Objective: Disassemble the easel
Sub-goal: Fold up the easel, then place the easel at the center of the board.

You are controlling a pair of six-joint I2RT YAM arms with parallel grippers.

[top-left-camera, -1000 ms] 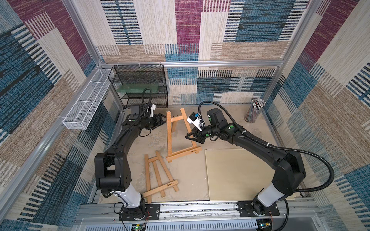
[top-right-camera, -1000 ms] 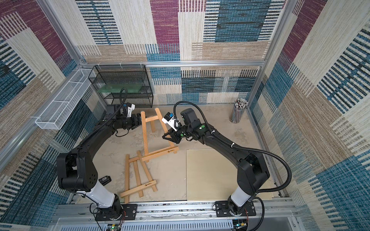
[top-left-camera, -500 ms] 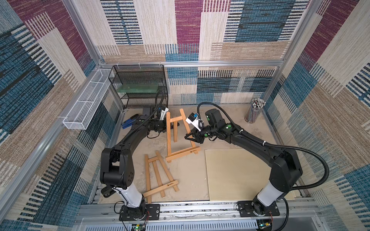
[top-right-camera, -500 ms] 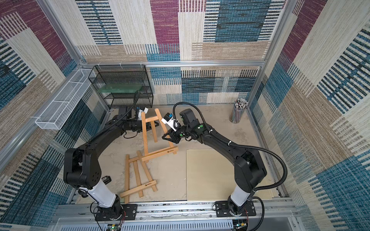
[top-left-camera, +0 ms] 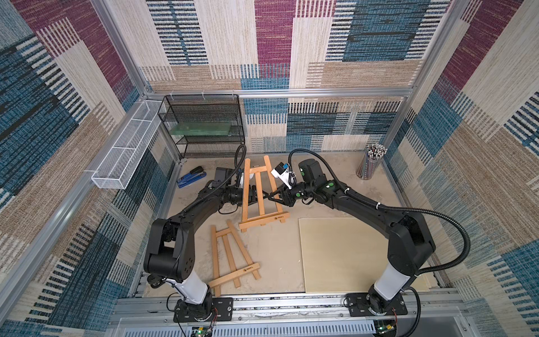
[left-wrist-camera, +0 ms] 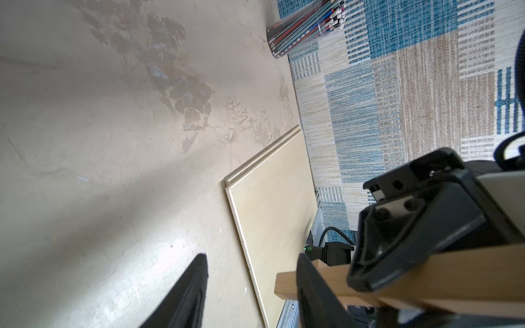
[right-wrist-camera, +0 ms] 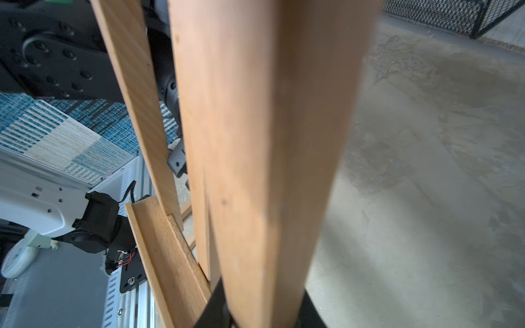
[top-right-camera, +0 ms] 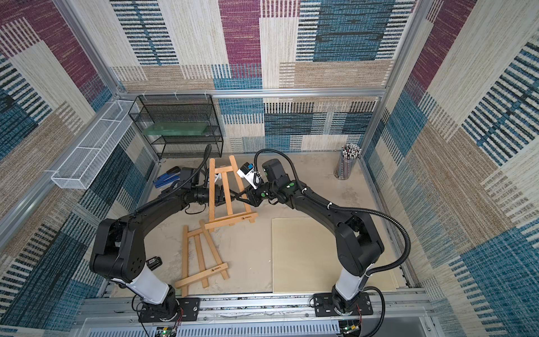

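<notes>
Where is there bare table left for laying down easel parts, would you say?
Widest bare patch: rear right, between the right arm, the cup and the boards. A narrower strip runs between the flat easel and the boards. Rear left is crowded: stapler, shelf, left arm, held easel.

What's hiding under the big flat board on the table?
A second board: its edge peeks out from beneath the top board. The rest of it, and anything else below, is covered.

L gripper [top-left-camera: 256,196] now at easel [top-left-camera: 264,218].
</notes>
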